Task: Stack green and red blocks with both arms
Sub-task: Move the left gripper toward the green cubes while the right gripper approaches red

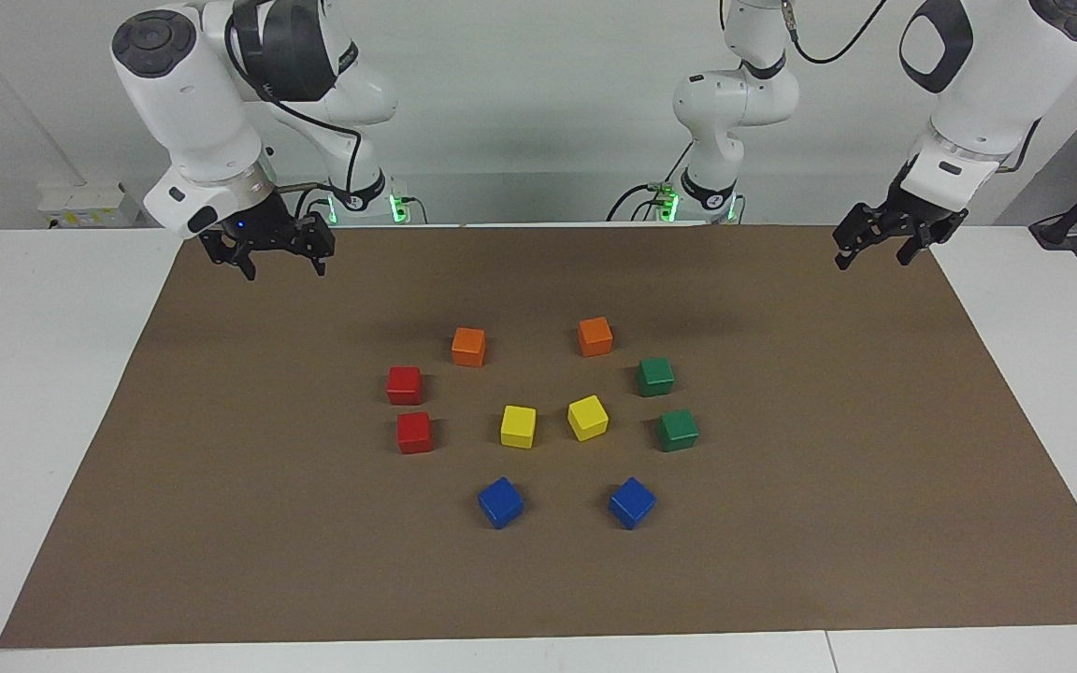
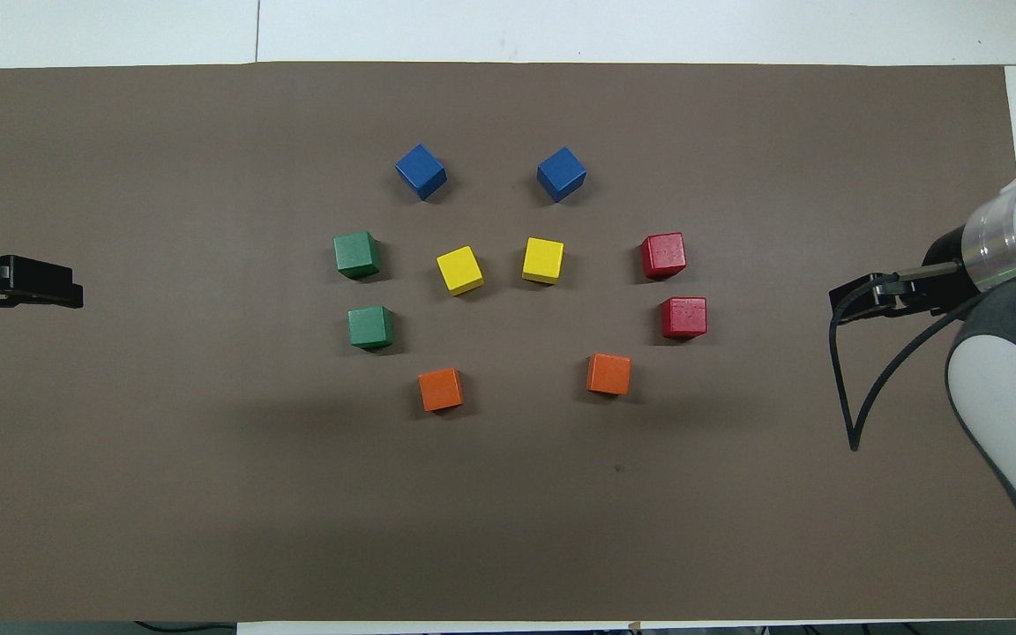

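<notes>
Two dark green blocks lie on the brown mat toward the left arm's end, one [image 1: 655, 376] [image 2: 370, 326] nearer to the robots than the other [image 1: 678, 430] [image 2: 356, 254]. Two red blocks lie toward the right arm's end, one [image 1: 404, 384] [image 2: 683, 317] nearer to the robots than the other [image 1: 414, 432] [image 2: 663, 255]. All four lie apart, none stacked. My left gripper [image 1: 875, 254] [image 2: 54, 287] hangs open and empty over the mat's edge at its own end. My right gripper [image 1: 282, 265] [image 2: 852, 300] hangs open and empty over the mat at its own end.
Between the green and red pairs lie two orange cubes [image 1: 468, 346] [image 1: 595, 336] nearest to the robots, two yellow cubes [image 1: 518, 425] [image 1: 587, 417] in the middle, and two blue cubes [image 1: 500, 502] [image 1: 632, 502] farthest. The brown mat [image 1: 828, 523] covers the white table.
</notes>
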You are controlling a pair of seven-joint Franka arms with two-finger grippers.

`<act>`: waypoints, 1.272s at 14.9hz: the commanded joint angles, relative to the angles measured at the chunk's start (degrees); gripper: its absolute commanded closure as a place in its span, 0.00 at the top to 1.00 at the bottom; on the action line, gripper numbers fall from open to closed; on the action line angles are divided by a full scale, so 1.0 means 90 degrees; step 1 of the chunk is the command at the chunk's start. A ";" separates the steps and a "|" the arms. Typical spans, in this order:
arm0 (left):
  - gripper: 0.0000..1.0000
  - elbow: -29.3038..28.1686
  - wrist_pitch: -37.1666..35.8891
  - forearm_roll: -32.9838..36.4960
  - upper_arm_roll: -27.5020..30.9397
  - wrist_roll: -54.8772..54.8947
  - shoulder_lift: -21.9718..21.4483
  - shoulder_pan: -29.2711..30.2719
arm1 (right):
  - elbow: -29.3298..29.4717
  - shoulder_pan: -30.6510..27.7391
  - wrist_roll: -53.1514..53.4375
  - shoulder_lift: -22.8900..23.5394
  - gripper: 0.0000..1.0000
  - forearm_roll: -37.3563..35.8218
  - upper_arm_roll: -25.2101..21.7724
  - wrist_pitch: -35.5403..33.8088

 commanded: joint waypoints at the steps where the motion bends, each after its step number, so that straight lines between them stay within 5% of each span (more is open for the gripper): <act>1: 1.00 0.0081 -0.0034 -0.0042 0.0071 0.0089 0.0026 -0.0102 | -0.0219 -0.0051 0.0080 -0.0175 1.00 -0.0086 0.0039 0.0161; 7: 1.00 0.0023 -0.0005 -0.0042 0.0061 0.0128 0.0006 -0.0102 | -0.0296 -0.0032 0.0138 -0.0166 1.00 -0.0019 0.0049 0.0229; 11: 1.00 -0.0133 0.0131 -0.0042 0.0032 0.0616 -0.0062 -0.0131 | -0.0511 0.0679 0.1375 0.0097 1.00 0.0031 0.0059 0.0882; 19: 1.00 -0.0758 0.1487 -0.0150 0.0012 -0.1062 0.0298 -0.1828 | -0.1379 0.1150 0.1858 0.0625 1.00 0.0031 0.0059 0.2795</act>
